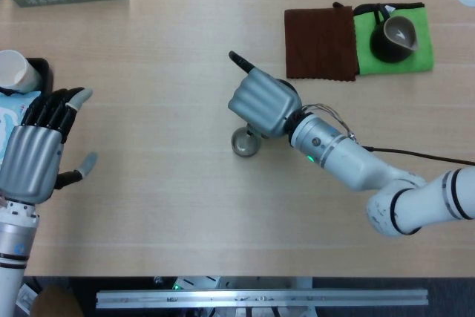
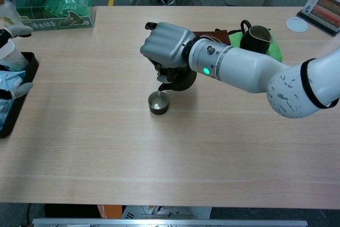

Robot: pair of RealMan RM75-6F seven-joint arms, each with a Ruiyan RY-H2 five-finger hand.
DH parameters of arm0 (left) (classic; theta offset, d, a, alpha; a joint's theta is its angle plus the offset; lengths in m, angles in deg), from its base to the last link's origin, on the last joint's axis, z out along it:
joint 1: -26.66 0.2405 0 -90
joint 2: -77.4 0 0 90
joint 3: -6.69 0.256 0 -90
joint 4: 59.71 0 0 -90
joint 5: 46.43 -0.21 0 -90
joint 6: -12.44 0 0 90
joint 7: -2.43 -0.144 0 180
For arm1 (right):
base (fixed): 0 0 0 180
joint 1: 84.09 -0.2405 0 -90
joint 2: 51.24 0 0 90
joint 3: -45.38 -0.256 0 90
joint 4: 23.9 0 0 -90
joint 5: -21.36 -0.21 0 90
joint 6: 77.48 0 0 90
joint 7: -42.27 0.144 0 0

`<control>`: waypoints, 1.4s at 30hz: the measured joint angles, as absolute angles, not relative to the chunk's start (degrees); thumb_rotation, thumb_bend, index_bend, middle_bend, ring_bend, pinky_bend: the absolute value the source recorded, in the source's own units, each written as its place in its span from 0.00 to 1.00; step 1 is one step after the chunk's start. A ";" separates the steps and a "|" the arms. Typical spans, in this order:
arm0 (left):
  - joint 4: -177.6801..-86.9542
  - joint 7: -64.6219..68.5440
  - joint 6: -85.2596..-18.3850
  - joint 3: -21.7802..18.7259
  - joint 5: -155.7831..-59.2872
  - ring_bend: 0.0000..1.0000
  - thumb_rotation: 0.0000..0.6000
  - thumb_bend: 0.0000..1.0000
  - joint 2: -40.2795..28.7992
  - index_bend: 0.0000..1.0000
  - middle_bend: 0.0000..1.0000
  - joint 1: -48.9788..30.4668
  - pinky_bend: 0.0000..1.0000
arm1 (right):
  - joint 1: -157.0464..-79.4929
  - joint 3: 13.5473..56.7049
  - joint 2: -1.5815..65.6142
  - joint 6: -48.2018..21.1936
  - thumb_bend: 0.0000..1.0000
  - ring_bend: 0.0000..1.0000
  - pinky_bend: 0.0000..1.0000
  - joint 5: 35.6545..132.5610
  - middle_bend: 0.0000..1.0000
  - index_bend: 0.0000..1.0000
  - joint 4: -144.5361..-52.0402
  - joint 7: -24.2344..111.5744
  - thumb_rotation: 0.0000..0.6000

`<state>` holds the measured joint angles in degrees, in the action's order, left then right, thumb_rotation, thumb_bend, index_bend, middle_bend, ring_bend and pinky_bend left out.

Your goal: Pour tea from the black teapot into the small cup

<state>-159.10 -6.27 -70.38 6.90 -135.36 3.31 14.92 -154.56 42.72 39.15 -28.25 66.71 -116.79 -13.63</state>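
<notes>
Black teapot (image 2: 179, 80): centre of the chest view, gripped and tilted, spout down over the cup; mostly hidden beneath the hand in the head view.
Small cup (image 2: 158, 102): round, dark-walled, pale inside; on bare table (image 2: 170, 152) just below-left of the teapot, directly beneath the spout. A thin stream appears to reach it.
Right hand (image 2: 166, 47): fingers wrapped round the teapot, metallic grey shell, one dark digit sticking out.
Key relation: spout sits over the cup's near rim; judged, any drift would spill onto the wood.
Left hand (image 1: 35, 146): far left, fingers spread, holding nothing, well apart.
Pitcher (image 1: 398, 37): dark, upper right, on green cloth (image 1: 369, 53) beside brown cloth (image 1: 320, 42).
</notes>
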 measured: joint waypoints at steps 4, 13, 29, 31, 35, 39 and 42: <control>-159.07 -6.26 -70.35 6.77 -135.49 0.13 1.00 0.25 3.17 0.10 0.15 15.01 0.16 | -155.21 43.19 39.07 -27.57 0.33 0.91 0.06 66.17 0.96 1.00 -117.16 -14.60 0.77; -159.07 -6.34 -70.24 6.52 -135.65 0.13 1.00 0.25 2.99 0.10 0.15 15.19 0.16 | -156.25 43.92 38.61 -26.58 0.33 0.91 0.06 65.67 0.96 1.00 -117.77 -16.08 0.77; -158.87 -6.11 -69.98 6.18 -135.66 0.13 1.00 0.25 2.85 0.10 0.15 15.39 0.16 | -157.33 44.62 38.14 -25.10 0.33 0.91 0.06 64.80 0.96 1.00 -118.85 -17.34 0.77; -158.80 -6.07 -69.89 6.17 -135.64 0.13 1.00 0.25 2.83 0.10 0.15 15.40 0.16 | -157.36 44.72 38.26 -25.06 0.33 0.91 0.06 64.91 0.96 1.00 -118.82 -17.26 0.77; -158.72 -6.04 -69.76 6.13 -135.53 0.13 1.00 0.25 2.82 0.10 0.15 15.44 0.16 | -157.23 44.83 38.50 -24.83 0.33 0.91 0.06 65.40 0.96 1.00 -118.80 -16.84 0.78; -158.75 -6.09 -69.34 6.13 -135.24 0.13 1.00 0.25 2.90 0.10 0.15 15.42 0.16 | -156.44 44.86 38.92 -24.37 0.33 0.91 0.06 66.41 0.96 1.00 -118.58 -15.17 0.78; -158.86 -6.23 -69.13 6.10 -135.21 0.13 1.00 0.25 3.04 0.10 0.15 15.35 0.16 | -155.41 44.87 39.26 -23.98 0.33 0.91 0.06 67.47 0.96 1.00 -118.28 -13.14 0.78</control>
